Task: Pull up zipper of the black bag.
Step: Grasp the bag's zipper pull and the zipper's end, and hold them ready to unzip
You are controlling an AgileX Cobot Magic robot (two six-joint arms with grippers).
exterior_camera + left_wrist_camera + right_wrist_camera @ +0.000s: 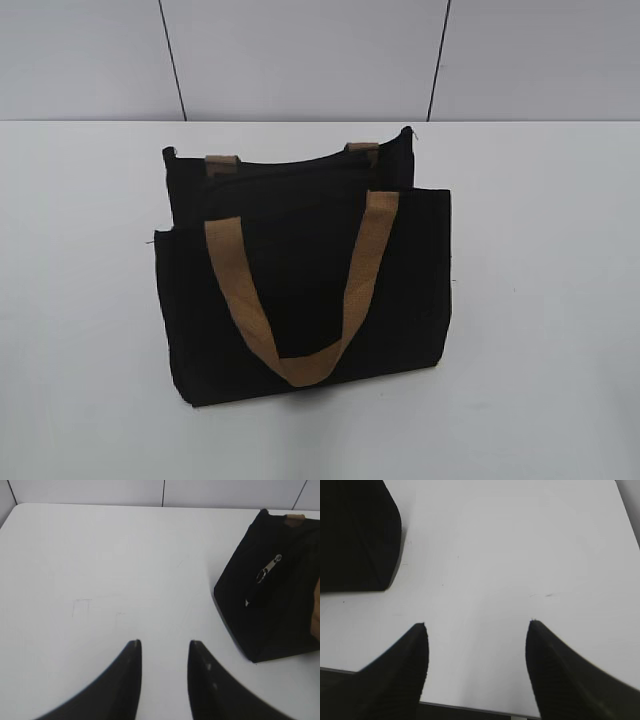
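Both hands, left (pixel 164 647) and right (pixel 477 626), hover spread over bare table, black bag (pixel 300 280) well apart between them.

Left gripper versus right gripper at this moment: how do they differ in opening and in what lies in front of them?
The left gripper shows a narrow gap between its fingertips; the right gripper is spread much wider. The left gripper's camera sees the black bag to its right, with the zipper pull showing; the right gripper's camera catches only a corner of the bag at upper left, no zipper. Both are open, hold nothing, and are apart from the bag over the white table.
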